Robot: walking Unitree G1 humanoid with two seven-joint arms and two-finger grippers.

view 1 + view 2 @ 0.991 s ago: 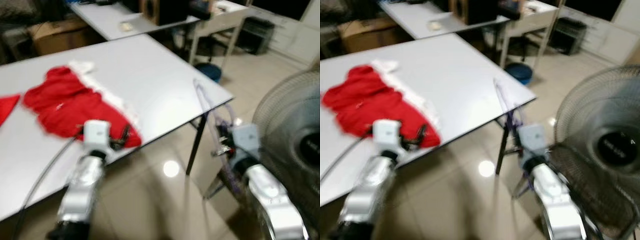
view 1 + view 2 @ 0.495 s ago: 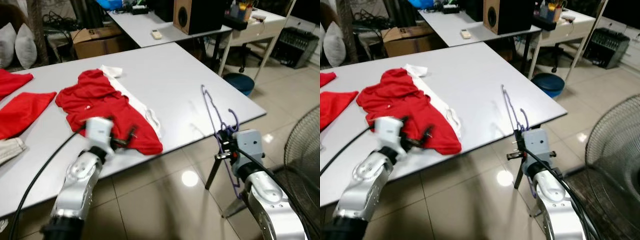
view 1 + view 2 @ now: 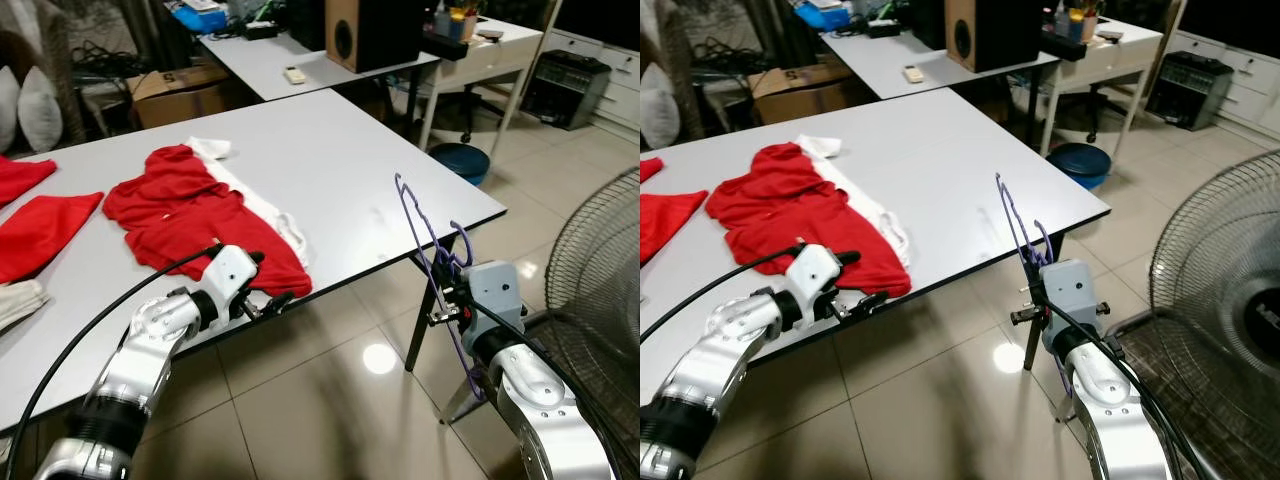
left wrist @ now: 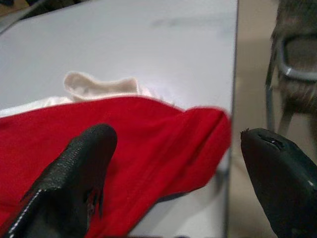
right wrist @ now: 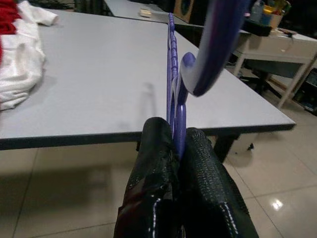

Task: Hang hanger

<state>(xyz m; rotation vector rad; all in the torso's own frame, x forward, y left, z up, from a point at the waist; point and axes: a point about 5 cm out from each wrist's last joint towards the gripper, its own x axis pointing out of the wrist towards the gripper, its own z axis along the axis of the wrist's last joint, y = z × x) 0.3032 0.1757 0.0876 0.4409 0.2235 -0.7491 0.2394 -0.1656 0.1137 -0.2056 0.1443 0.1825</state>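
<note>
Risk of purple hanger (image 3: 432,262) twisting or slipping from thin-edge pinch of right gripper (image 5: 177,144) off the bench (image 3: 330,150) corner, or snagging red garment (image 3: 190,215) near spread left gripper (image 3: 262,296), during any swing.

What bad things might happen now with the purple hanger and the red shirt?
The right tool pinches the purple hanger by a thin edge, so it might twist or slip out. The hanger stands close to the table edge and could bump it. The left tool is open at the red shirt, which lies at the edge and could slide off.
</note>
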